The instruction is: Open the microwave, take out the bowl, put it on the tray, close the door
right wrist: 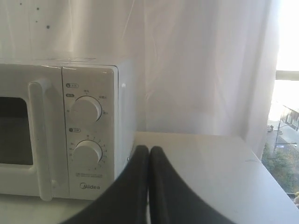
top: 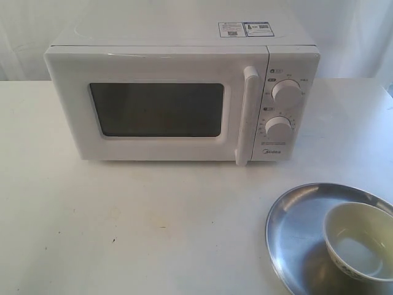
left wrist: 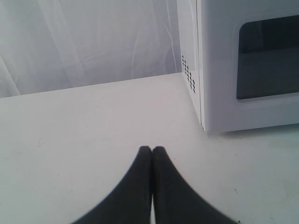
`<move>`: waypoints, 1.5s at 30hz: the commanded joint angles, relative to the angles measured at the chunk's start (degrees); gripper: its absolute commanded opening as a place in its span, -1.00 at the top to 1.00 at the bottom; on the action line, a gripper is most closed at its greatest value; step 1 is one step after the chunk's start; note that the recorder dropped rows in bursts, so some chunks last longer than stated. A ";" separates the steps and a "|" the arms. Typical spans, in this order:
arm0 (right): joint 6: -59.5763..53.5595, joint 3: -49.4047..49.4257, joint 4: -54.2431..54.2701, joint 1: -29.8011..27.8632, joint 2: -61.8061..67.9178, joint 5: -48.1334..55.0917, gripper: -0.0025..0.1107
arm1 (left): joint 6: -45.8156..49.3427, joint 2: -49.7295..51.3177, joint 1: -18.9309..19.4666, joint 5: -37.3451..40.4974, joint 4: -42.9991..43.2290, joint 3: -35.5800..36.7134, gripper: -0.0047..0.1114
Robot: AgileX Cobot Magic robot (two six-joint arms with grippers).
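Bowl [top: 359, 239]: upright on the right part of the tray [top: 293, 236], at the near right of the table [top: 123, 227], not close to either pincer.
Door [top: 158, 66]: flush shut on the microwave [top: 184, 34]; its handle [top: 248, 117] runs vertically along the door's right edge.
Left gripper [left wrist: 152, 150]: fingers pressed together, empty, over bare table to the near left of the microwave's left front corner.
Right gripper [right wrist: 148, 149]: fingers together, empty, on the near side of the dial panel [right wrist: 88, 128], touching nothing.
Nearer arm: probably the right, which faces the handle.
Stage: appears complete.
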 commanded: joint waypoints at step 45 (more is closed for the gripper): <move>1.42 0.26 -0.30 -0.20 -0.36 2.66 0.96 | 0.00 -0.12 -0.12 0.16 -0.35 -0.16 0.92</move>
